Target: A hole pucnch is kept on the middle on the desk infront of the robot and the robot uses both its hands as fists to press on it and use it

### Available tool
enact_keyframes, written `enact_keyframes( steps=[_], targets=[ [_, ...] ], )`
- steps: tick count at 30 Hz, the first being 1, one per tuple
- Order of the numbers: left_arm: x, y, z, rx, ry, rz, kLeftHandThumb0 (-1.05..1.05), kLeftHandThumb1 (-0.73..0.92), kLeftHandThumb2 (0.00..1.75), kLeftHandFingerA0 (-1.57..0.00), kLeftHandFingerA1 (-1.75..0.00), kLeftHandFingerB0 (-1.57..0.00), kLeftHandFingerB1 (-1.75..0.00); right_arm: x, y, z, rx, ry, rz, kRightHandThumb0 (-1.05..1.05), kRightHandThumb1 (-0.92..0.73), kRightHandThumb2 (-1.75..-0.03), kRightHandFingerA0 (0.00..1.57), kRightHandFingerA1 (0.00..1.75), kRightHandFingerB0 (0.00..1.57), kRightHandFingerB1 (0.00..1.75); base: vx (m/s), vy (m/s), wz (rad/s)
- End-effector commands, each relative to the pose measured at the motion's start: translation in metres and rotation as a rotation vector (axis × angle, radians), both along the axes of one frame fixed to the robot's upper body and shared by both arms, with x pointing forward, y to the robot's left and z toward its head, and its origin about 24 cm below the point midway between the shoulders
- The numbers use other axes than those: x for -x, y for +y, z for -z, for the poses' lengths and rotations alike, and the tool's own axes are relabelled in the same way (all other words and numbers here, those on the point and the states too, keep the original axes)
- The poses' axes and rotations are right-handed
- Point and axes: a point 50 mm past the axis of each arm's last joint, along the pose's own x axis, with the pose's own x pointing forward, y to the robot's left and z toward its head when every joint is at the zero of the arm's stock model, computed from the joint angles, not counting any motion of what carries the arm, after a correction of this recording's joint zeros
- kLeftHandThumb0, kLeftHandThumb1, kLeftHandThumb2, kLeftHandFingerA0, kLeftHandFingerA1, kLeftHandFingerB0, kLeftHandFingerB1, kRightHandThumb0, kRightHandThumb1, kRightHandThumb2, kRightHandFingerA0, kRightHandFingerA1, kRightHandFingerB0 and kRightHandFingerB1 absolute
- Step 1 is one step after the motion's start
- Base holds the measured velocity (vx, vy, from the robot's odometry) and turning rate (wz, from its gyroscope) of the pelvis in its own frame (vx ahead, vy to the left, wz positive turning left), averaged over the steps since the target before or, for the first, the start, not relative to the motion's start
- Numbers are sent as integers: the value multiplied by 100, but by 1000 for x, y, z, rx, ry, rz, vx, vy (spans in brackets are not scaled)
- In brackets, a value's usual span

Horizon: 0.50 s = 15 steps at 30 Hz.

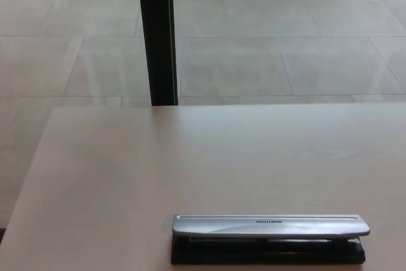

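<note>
**deskwatcher:** Floor first — pale grey tiled floor [266, 36] fills the top half, then the wide beige matte desk [158, 169] takes up the rest. A black upright post [157, 36] stands behind the desk's far edge, left of centre.

**punchfan:** And the puncher?

**deskwatcher:** Long silver metal hole punch with a black base [269, 239] lies flat at the near edge, a bit right of centre, lengthwise across the view — small printed logo on the lever.

**punchfan:** Hands? Fingers?

**deskwatcher:** Neither hand shows, so can't tell about fingers.
</note>
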Motion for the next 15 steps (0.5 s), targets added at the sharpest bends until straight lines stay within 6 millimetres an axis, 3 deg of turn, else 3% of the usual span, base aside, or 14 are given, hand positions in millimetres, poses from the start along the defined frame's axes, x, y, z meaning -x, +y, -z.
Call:
enact_keyframes(
  steps=[1,2,3,4,5,6,8,9,10,11,12,13,14,15],
  targets=[
    [2,11,-9,8,-79,-58,-45,35,62,-95,-107,-81,-76,-1,-28,-22,147,-188,194,-52,-69,-65,65,48,36,34,0,0,0],
    [2,11,-9,9,-97,-78,-42,32,65,-94,-102,-78,-76,-1,-31,-24,141,-221,235,-57,-63,-86,52,54,20,41,0,0,0],
    [2,12,-9,15,-116,-108,-39,30,64,-95,-100,-80,-77,-1,-35,-26,136,-255,294,-51,-74,-62,57,42,21,28,0,0,0],
    [2,13,-11,9,-115,-104,-42,33,63,-99,-103,-80,-75,-2,-38,-28,121,-301,368,-50,-76,-63,44,37,16,26,0,0,0],
    [1,14,-14,4,-139,-98,-44,34,66,-99,-100,-81,-76,-6,-44,-31,73,-400,475,-57,-61,-82,29,45,7,35,0,0,0],
    [0,15,-15,14,-192,-132,-38,33,69,-83,-85,-69,-75,-9,-47,-34,79,-425,490,-57,-62,-86,35,50,6,28,0,0,0],
    [-2,19,-13,-11,-220,-215,-40,36,69,-86,-77,-69,-71,-16,-51,-38,77,-485,540,-57,-61,-89,36,55,4,27,0,0,0],
    [-7,22,-14,-42,-276,-288,-47,33,94,-82,-84,-59,-75,-24,-57,-45,95,-530,548,-55,-75,-65,40,46,8,20,0,0,0],
    [-12,26,-17,-79,-329,-360,-48,43,76,-88,-79,-70,-76,-31,-62,-52,115,-554,537,-62,-63,-92,27,51,1,24,0,0,0],
    [-19,30,-21,-90,-396,-407,-51,39,97,-82,-82,-62,-76,-39,-67,-59,126,-587,517,-64,-65,-92,30,52,0,17,0,0,0],
    [-19,31,-21,-90,-397,-408,-51,39,97,-82,-82,-62,-76,-38,-67,-59,125,-587,519,-64,-65,-92,30,52,0,17,0,0,0],
    [-26,33,-27,-120,-448,-403,-53,49,78,-88,-80,-65,-76,-48,-65,-66,135,-680,531,-56,-77,-63,36,44,0,21,0,0,0],
    [-34,36,-35,-128,-514,-390,-51,50,82,-88,-85,-66,-76,-57,-68,-74,132,-745,520,-51,-76,-66,42,59,1,16,0,0,0],
    [-48,45,-46,-153,-606,-396,-56,50,81,-88,-79,-61,-72,-75,-74,-89,154,-816,517,-46,-76,-62,42,39,4,23,0,0,0]
  ],
)
